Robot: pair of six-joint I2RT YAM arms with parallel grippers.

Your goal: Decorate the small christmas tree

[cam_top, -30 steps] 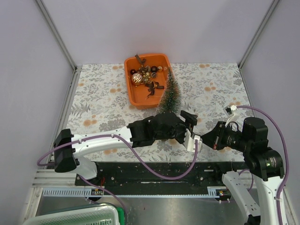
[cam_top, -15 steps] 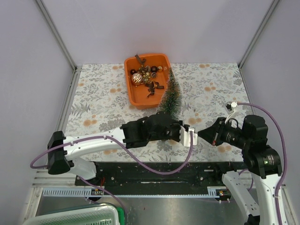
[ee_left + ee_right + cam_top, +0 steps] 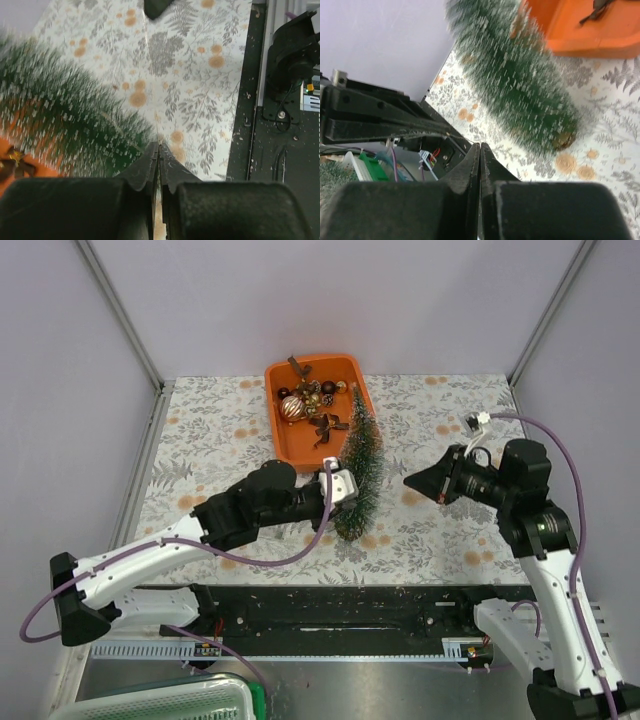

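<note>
The small christmas tree (image 3: 358,465) stands on the tablecloth in front of the orange tray (image 3: 283,448); its wooden base (image 3: 562,141) shows in the right wrist view. My left gripper (image 3: 338,484) is shut against the tree's left side. In the left wrist view a fine thread (image 3: 151,80) runs from its fingertips (image 3: 159,145) across the cloth toward the dark tip of the right gripper (image 3: 157,5). The tree (image 3: 75,130) fills that view's left. My right gripper (image 3: 411,482) hangs shut to the right of the tree (image 3: 520,95), with the thread (image 3: 457,137) reaching its tip (image 3: 480,145).
The orange tray (image 3: 580,30) holds several baubles (image 3: 293,408) and dark ribbons (image 3: 327,426). The black rail (image 3: 350,605) runs along the near table edge. Grey walls and metal posts (image 3: 118,310) enclose the table. A green-and-white bin (image 3: 160,705) sits below left.
The left gripper shut near the right gripper, then swung back and left to the tree's left side. The right gripper drew away farther back. The tree's lower part now shows.
</note>
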